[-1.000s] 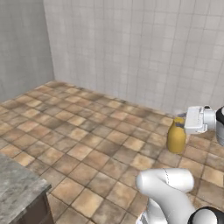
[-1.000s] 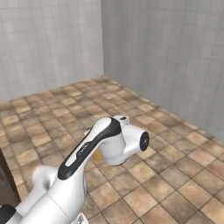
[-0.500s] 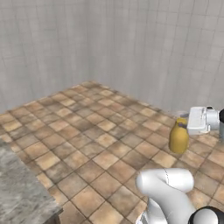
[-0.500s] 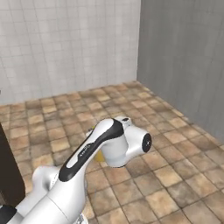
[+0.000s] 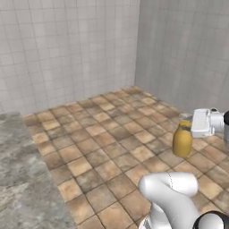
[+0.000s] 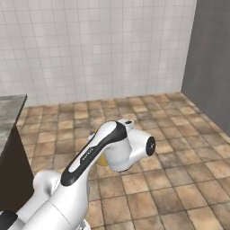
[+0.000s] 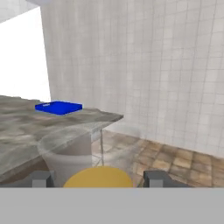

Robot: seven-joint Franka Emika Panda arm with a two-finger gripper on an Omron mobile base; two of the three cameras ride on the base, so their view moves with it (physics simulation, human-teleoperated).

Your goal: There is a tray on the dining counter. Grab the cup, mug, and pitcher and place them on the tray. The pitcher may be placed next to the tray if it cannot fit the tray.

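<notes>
Hand view, upper left: tray (image 7: 58, 107) on counter (image 7: 26, 127), whole in frame. Bottom centre: pitcher (image 7: 98, 177) between gripper (image 7: 97, 179) fingertips (image 7: 154, 178), jaws clamped on it; its body mostly hidden.

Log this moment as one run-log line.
phase: carrying | gripper: shut on pitcher | tray: on dining counter, ahead | cup, mug: unseen
</notes>
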